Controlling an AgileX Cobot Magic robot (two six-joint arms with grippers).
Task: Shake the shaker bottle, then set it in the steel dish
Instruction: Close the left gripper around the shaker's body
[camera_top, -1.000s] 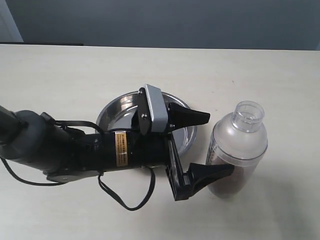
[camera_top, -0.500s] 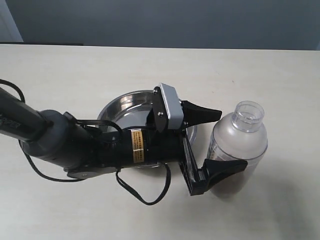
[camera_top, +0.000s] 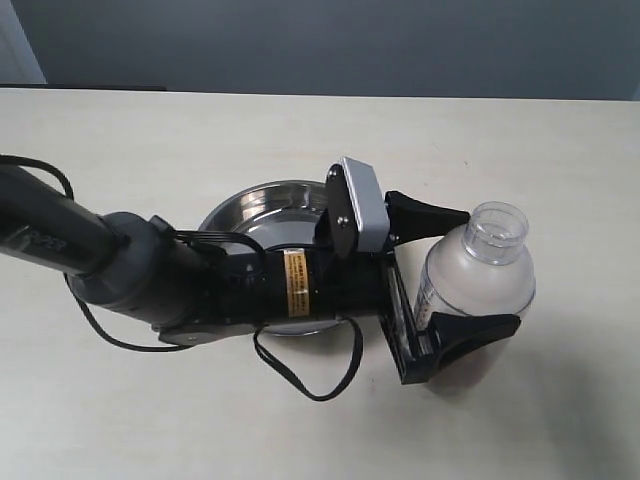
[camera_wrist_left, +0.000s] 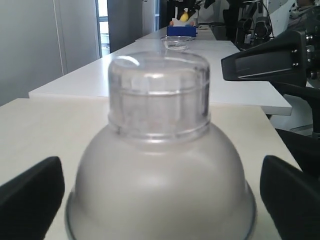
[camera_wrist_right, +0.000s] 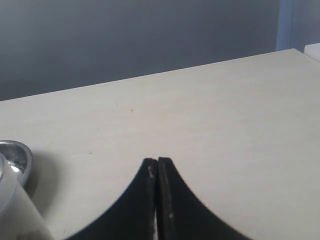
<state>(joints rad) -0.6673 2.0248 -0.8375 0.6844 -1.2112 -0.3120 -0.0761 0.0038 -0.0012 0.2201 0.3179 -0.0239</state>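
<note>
The shaker bottle (camera_top: 478, 270) stands upright on the table to the right of the steel dish (camera_top: 250, 212), with brown granules low inside it. My left gripper (camera_top: 488, 268) reaches across over the dish and is open, one finger on each side of the bottle. In the left wrist view the frosted dome and clear cap of the bottle (camera_wrist_left: 159, 150) fill the middle, with a gap to each of the dark fingers (camera_wrist_left: 31, 199). My right gripper (camera_wrist_right: 158, 163) is shut on nothing above bare table; it is out of the exterior view. The bottle (camera_wrist_right: 14, 212) and the dish rim (camera_wrist_right: 19, 154) show at that view's edge.
The left arm and its looping black cable (camera_top: 300, 375) cover most of the dish. The pale table (camera_top: 150, 140) runs out of the exterior view on all sides but the back. A black arm part (camera_wrist_left: 270, 60) shows beyond the bottle in the left wrist view.
My left gripper has moved to the right over the dish, so its open fingers now flank the bottle. The bottle has not moved.
</note>
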